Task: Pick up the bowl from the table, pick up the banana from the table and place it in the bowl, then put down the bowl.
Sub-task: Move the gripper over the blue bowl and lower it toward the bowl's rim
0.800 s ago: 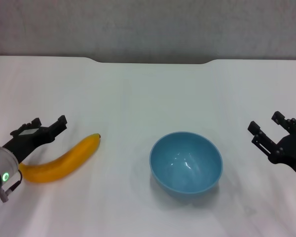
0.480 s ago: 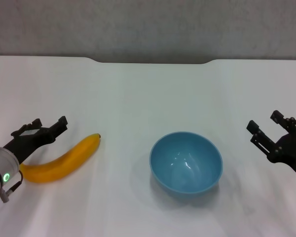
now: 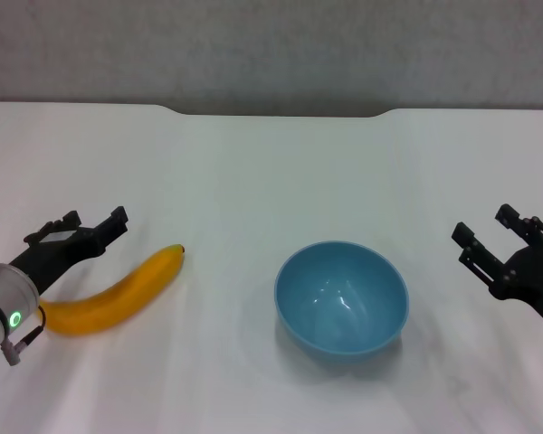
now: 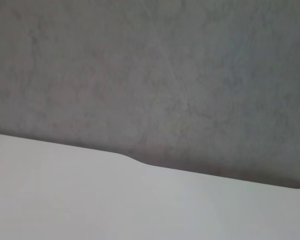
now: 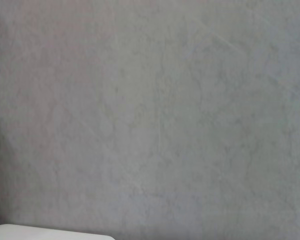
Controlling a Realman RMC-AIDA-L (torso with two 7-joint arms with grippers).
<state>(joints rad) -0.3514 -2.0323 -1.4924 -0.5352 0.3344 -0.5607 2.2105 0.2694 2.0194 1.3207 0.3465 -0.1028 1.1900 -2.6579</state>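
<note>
The light-blue bowl (image 3: 341, 297) stands upright and empty on the white table (image 3: 271, 172), a little right of the middle. The yellow-orange banana (image 3: 113, 294) lies on the table at the left, its dark tip pointing toward the bowl. My left gripper (image 3: 80, 225) is open and empty, just above and left of the banana's thick end. My right gripper (image 3: 490, 225) is open and empty at the right edge, apart from the bowl. Neither wrist view shows the bowl, the banana or any fingers.
The table's far edge has a shallow notch (image 3: 276, 112), with a grey wall (image 3: 271, 45) behind. The left wrist view shows the table's far edge (image 4: 140, 165) and the wall; the right wrist view shows mostly wall (image 5: 150, 110).
My left gripper has shifted slightly up and to the right over the banana's thick end. The right gripper, bowl and banana have stayed where they were.
</note>
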